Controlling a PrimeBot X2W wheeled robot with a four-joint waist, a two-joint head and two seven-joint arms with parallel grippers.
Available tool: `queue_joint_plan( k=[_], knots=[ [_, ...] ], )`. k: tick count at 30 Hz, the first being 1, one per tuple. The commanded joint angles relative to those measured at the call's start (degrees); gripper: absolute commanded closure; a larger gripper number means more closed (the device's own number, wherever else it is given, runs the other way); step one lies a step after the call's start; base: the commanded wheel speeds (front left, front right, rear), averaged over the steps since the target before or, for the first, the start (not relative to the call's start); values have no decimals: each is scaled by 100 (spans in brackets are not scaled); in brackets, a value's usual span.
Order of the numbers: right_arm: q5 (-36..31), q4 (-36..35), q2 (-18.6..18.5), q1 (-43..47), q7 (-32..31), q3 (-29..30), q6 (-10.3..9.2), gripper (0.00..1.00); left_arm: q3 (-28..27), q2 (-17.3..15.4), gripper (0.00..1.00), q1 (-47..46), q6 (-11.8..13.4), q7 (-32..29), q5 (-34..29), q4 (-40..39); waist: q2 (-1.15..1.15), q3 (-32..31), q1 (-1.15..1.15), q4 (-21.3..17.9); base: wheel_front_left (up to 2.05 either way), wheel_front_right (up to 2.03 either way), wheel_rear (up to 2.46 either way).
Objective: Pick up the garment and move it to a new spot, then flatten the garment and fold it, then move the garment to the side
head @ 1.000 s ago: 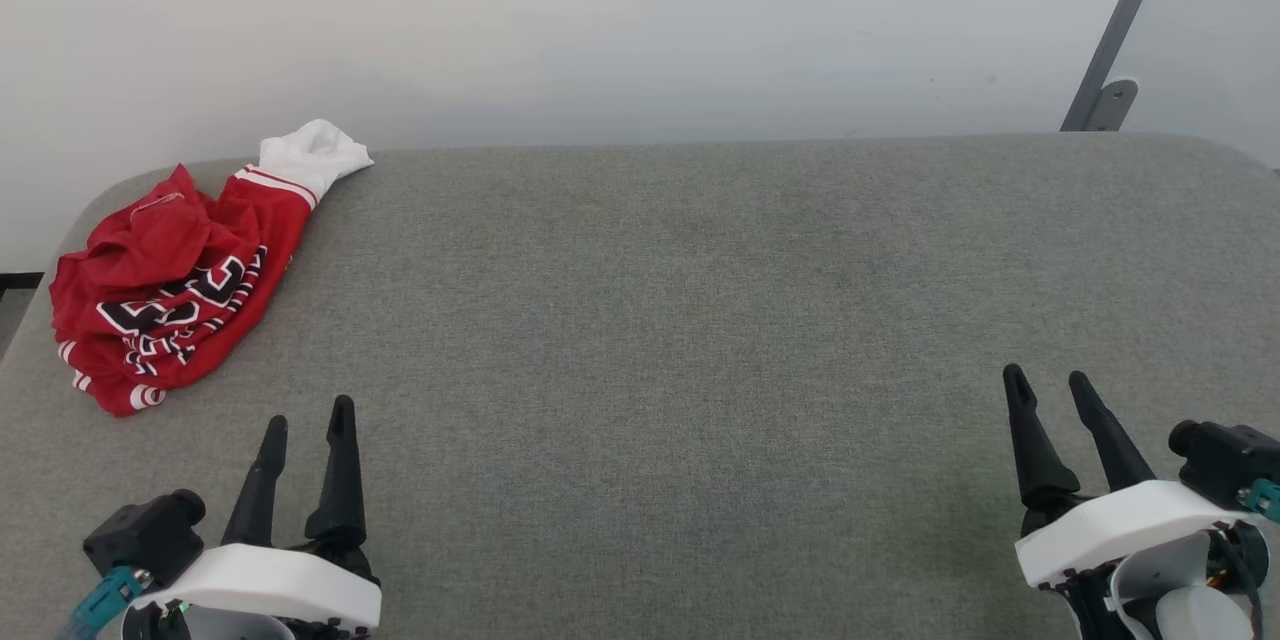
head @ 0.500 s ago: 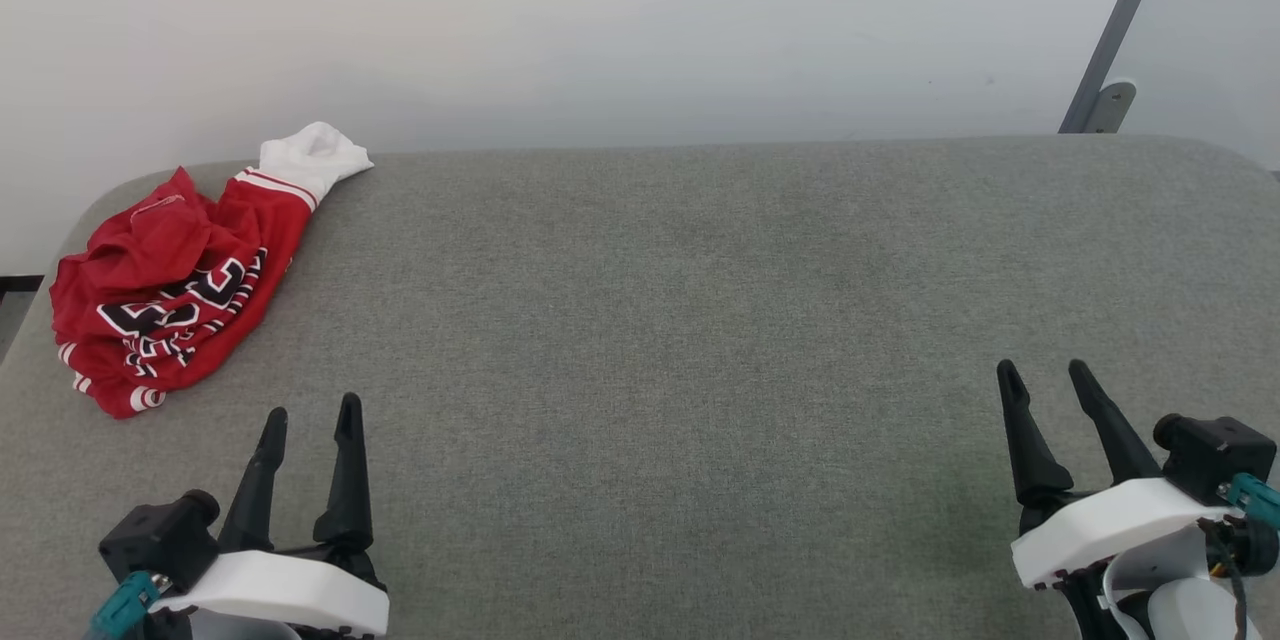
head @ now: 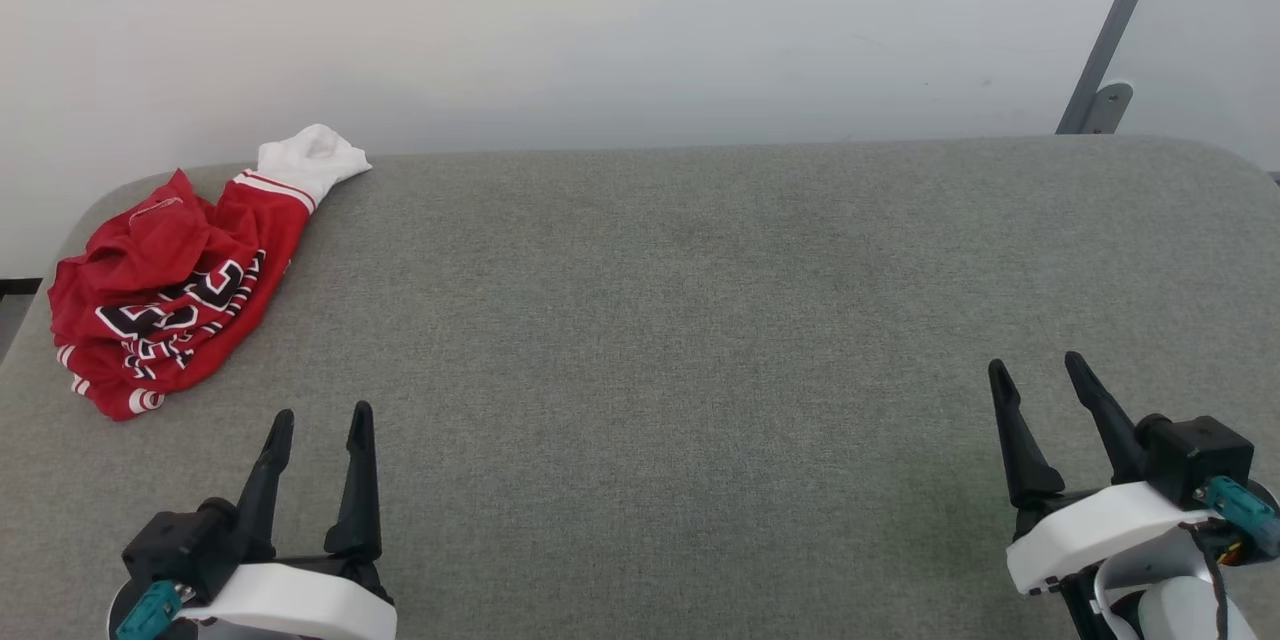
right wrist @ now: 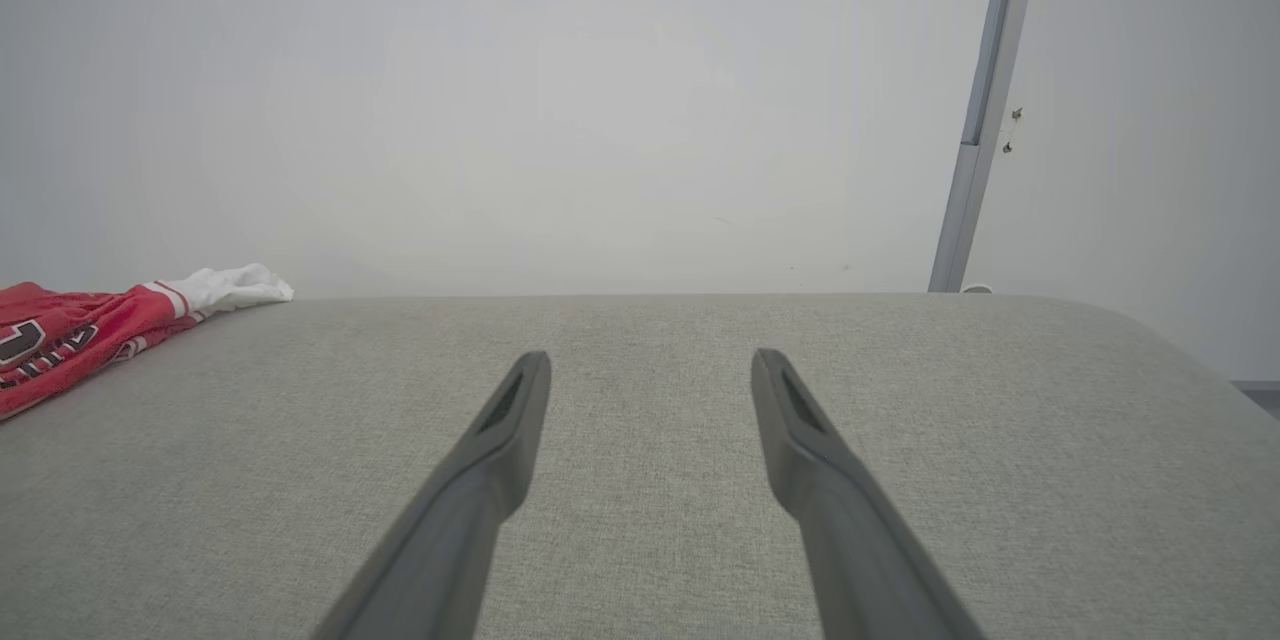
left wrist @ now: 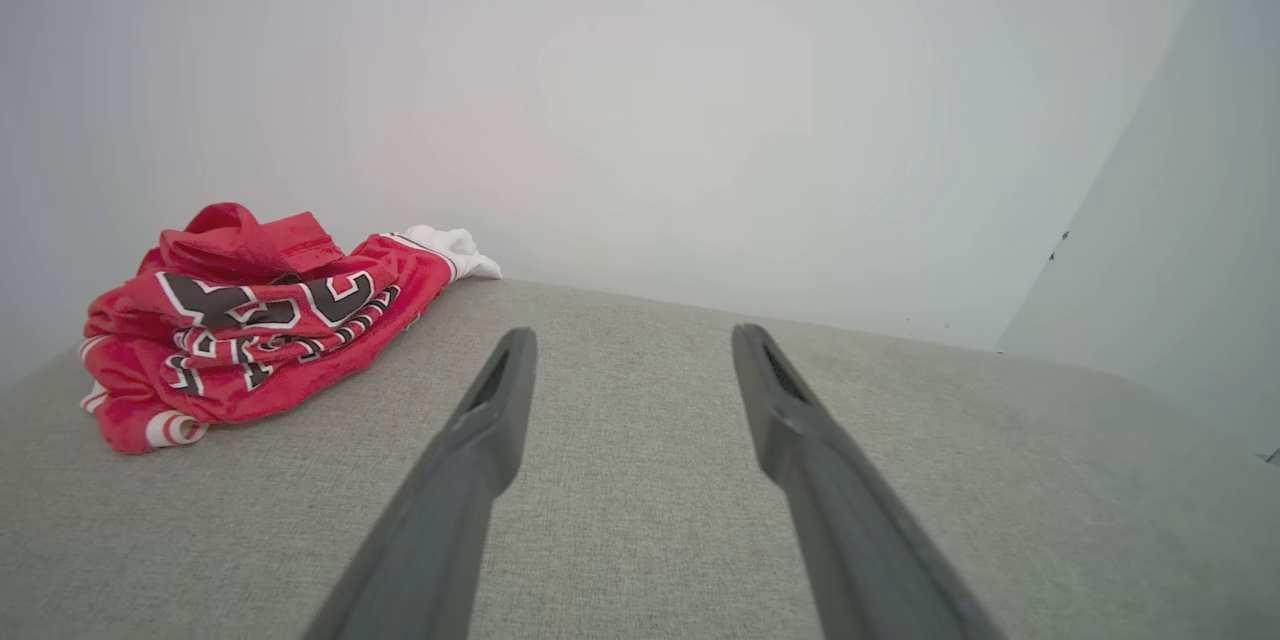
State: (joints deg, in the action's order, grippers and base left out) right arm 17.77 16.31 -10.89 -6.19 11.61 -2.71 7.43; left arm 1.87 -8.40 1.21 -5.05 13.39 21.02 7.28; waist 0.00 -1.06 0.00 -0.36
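Head view: we note the crumpled red shirt (head: 170, 305) at the far left corner of the grey surface (head: 700, 320), long axis slanting from left edge toward far edge, ahead-left of our empty, spread left claw (head: 322, 412); the right claw (head: 1034, 362), likewise spread and empty, sits well apart.

The garment (head: 170, 290) is soft matt cloth, the table (head: 650, 320) wears coarse matt grey woven fabric, and the left gripper (head: 322, 412) and right gripper (head: 1034, 361) have matt dark plastic fingers (head: 358, 490) above smooth white plastic shells (head: 290, 602).
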Motion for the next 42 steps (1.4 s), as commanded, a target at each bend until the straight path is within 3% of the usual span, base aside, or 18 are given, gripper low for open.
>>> queue_joint_plan(
  k=[1, 15, 30, 36, 42],
  knots=[
    [-148, -51, -18, -7, 62, -11, 10, 0, 0, -5, 0, 17, -25, 52, -124, -23, 0, 1, 0, 0, 0, 0, 0],
    [-748, -48, -19, 31, 238, -59, 6, 0, -11, 2, 0, 72, -85, 201, -674, -36, 0, -10, 0, -12, 0, 0, 0],
    [-754, -40, -17, 46, 263, -71, 6, 0, -36, 28, 0, 22, -147, 189, -634, 46, 0, -26, 0, 18, 0, 0, 0],
    [-710, -70, -35, 68, 272, -182, 6, 0, -179, 82, 0, -31, -76, 189, -500, 183, 0, -74, 0, 250, 0, 0, 0],
    [-661, -38, -52, 50, 260, -359, 6, 0, -305, 28, 0, -32, -33, 182, -436, 311, 0, -183, 0, 720, 0, 0, 0]
  ],
)
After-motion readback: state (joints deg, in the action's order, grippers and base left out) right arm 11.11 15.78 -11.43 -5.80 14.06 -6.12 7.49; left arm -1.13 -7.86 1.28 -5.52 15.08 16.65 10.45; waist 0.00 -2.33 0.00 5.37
